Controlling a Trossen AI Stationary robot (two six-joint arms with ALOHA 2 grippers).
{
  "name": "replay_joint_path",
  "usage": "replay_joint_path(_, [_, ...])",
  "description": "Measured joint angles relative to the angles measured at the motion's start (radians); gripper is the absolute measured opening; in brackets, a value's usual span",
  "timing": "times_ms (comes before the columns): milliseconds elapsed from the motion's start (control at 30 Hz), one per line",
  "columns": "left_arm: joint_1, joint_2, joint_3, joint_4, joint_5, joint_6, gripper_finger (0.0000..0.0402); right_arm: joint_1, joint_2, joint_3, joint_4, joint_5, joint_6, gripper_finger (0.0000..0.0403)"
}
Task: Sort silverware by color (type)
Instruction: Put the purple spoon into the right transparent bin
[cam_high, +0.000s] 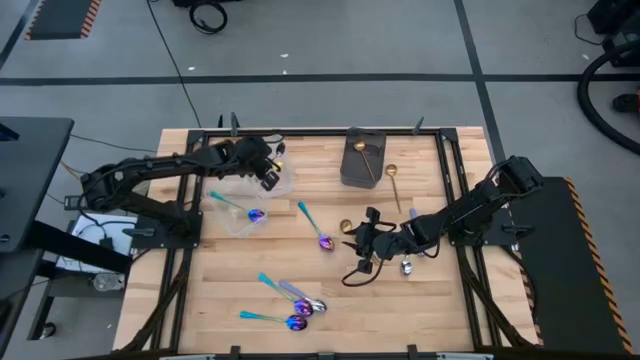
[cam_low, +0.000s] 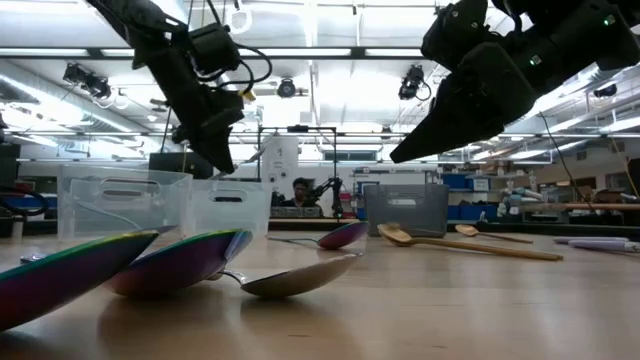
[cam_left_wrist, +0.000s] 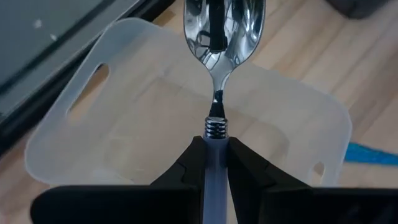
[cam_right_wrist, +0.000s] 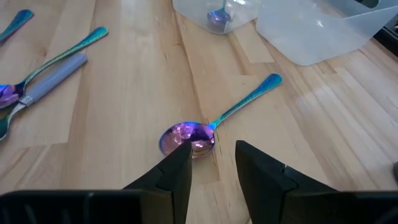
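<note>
Two clear tubs (cam_high: 245, 205) sit near the desk's (cam_high: 250, 270) left rear corner, with one dark grey box (cam_high: 362, 158) at the rear edge. The left hand (cam_left_wrist: 215, 155) grips one lilac-handled spoon (cam_left_wrist: 219, 37) above a tub. The right hand (cam_right_wrist: 212, 165), fingers parted and empty, hovers mid-desk over one teal-handled spoon (cam_right_wrist: 205, 132). Three spoons (cam_high: 290, 303) cluster near the front edge.

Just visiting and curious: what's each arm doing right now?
Left gripper shut on lilac-handled silver spoon, over clear tub. Right gripper open above iridescent spoon on table. Nothing in the way.
</note>
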Motion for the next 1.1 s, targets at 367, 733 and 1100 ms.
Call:
replay_joint_path(367, [0.093, 0.017, 0.001, -0.028, 0.105, -0.255, 0.0060, 0.000, 0.000, 0.000, 0.005, 0.000, 0.021, 0.0133])
replay_joint_path(733, [0.089, 0.065, 0.001, -0.023, 0.108, -0.293, 0.0100, 0.000, 0.000, 0.000, 0.035, 0.003, -0.006, 0.0133])
replay_joint_path(1100, [-0.027, -0.006, 0.001, 0.106, 0.105, 0.053, 0.0156, -0.001, 0.000, 0.000, 0.024, 0.006, -0.001, 0.0133])
